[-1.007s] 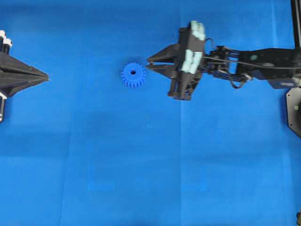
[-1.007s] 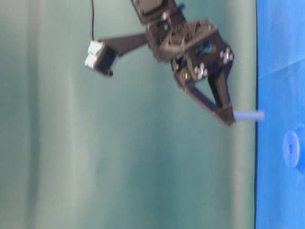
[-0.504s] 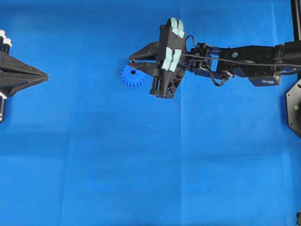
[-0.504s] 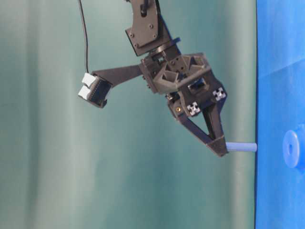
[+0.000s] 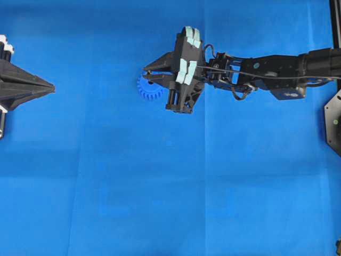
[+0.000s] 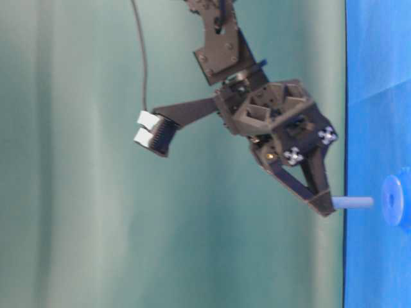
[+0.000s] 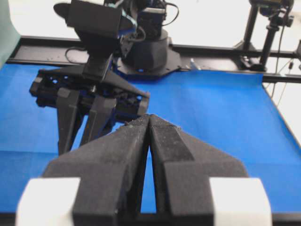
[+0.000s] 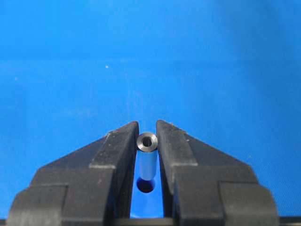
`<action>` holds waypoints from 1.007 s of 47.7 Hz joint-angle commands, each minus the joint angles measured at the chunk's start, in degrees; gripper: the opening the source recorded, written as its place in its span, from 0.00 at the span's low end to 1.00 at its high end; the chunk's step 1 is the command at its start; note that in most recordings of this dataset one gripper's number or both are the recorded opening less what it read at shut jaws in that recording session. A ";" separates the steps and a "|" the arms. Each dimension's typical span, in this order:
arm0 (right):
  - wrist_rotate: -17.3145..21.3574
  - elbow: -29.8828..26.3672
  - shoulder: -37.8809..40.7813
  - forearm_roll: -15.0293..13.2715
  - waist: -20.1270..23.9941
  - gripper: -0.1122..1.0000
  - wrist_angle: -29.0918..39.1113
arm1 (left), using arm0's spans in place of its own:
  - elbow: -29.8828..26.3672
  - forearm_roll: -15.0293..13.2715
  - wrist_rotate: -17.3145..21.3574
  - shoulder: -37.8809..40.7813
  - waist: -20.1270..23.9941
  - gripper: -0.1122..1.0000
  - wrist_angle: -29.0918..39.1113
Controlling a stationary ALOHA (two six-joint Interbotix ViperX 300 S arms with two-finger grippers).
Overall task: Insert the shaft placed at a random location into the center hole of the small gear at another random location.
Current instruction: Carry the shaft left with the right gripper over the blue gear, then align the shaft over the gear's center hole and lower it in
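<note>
Now the right gripper (image 5: 146,72) hangs directly over the small gear (image 5: 149,90), its jaws clamped on the shaft (image 8: 147,160), a short light-blue plastic pin. From the right wrist camera the shaft stands between the two black fingers (image 8: 115,153), seen end-on. In the table-level view the shaft (image 6: 353,202) sticks out from the fingertips toward the gear (image 6: 395,201); its free end sits just short of the gear face, roughly in line with the center hole (image 6: 392,199), and no contact shows. From overhead the fingers cover part of the gear, so the hole is hidden in that view.

The left gripper (image 7: 149,123) sits well apart from the gear, at the far edge of the blue sheet (image 5: 160,186), with its jaws pressed together and nothing between them.

My judgement is that the risk lies in the last approach. If the pin is slightly off the hole, it may land on the plastic face and push the loose gear sideways across the sheet. A tilted pin could jam at the rim of the hole, or slip within the fingers under the load.
</note>
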 commanded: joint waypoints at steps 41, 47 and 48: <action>0.26 -1.32 2.81 0.35 -0.18 0.14 -1.67 | -0.53 -0.09 -0.09 0.26 -0.18 0.10 -0.35; 0.26 -1.41 3.60 0.35 -0.35 0.14 -2.20 | -0.44 -0.09 -0.09 0.35 -0.26 0.10 -0.26; 0.26 -1.41 3.69 0.35 -0.35 0.14 -2.29 | -0.44 0.00 -0.09 0.35 -0.26 0.10 -0.26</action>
